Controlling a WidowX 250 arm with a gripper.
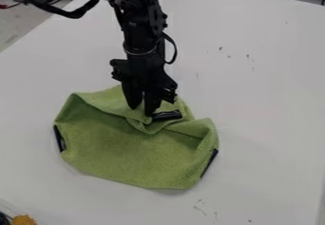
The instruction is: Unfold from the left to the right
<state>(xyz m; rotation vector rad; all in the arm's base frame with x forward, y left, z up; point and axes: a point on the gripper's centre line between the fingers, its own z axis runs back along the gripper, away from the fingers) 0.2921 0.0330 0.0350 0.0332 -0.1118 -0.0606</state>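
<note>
From where I'm standing, the green cloth (pixel 120 155) is on the white table (pixel 266 100), bunched up along its far side w/ a fold across the middle. Looks like thick towelling, so prob. light, limp & grippy, nothing to break; it'll sag & crease rather than swing over flat. I'd pinch a single top layer nr the folded-in edge by the black strip (pixel 167 116), b/c a deeper bite could drag the lot. The gripper (pixel 141 111) is down at that fold, fingers a bit apart, tips seemingly touching cloth; can't tell if any fabric's caught btwn them.
</note>
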